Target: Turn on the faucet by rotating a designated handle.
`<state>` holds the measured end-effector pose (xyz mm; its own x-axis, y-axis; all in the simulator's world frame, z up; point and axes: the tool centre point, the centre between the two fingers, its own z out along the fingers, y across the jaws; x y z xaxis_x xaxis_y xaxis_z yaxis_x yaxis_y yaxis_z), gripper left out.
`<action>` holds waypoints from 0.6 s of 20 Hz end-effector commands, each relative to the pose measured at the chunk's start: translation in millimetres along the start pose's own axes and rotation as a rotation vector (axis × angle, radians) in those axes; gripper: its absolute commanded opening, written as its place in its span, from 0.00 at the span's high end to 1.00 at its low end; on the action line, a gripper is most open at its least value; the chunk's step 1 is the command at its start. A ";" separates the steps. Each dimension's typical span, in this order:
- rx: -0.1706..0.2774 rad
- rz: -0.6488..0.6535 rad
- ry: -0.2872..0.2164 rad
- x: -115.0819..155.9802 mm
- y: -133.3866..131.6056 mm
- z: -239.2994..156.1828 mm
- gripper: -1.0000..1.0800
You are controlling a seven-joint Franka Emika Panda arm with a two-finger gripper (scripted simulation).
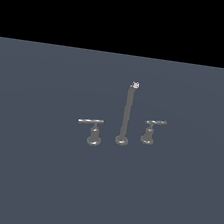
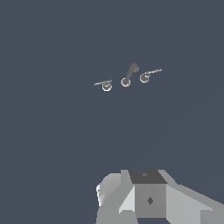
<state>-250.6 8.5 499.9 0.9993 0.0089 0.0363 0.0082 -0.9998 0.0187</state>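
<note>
Judging from both views, you have the whole task ahead of you: nothing touches the faucet, and the arm does not appear in the exterior view at all. In the wrist view the gripper shows only as grey housing at the frame edge, well apart from the faucet set, which looks small and distant beyond it. You cannot tell whether the claw is spread or pressed together, because the fingertips are out of sight.

Your target, the handle with the shorter lever bar, stands on the exterior view's right of the tall spout, its bar lying roughly level. The longer-barred handle sits on the spout's other side; leave that one alone. What is left, as far as you can judge, is the full approach, contact with the short lever and the rotation itself.

Everything rests on a flat, plain slate-blue surface. Beyond its far edge you see only a black backdrop.
</note>
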 end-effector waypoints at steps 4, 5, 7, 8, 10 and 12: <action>0.003 -0.007 0.001 2.0 -1.3 -0.1 1.00; 0.006 -0.013 0.002 3.5 -2.2 -0.2 1.00; 0.012 -0.027 0.004 7.0 -4.7 -0.4 1.00; 0.014 -0.034 0.005 8.2 -5.7 -0.6 1.00; 0.017 -0.042 0.006 9.4 -7.0 -0.9 1.00; 0.017 -0.044 0.007 9.2 -7.1 -1.1 1.00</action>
<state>-241.8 15.3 500.9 0.9979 0.0496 0.0416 0.0495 -0.9988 0.0043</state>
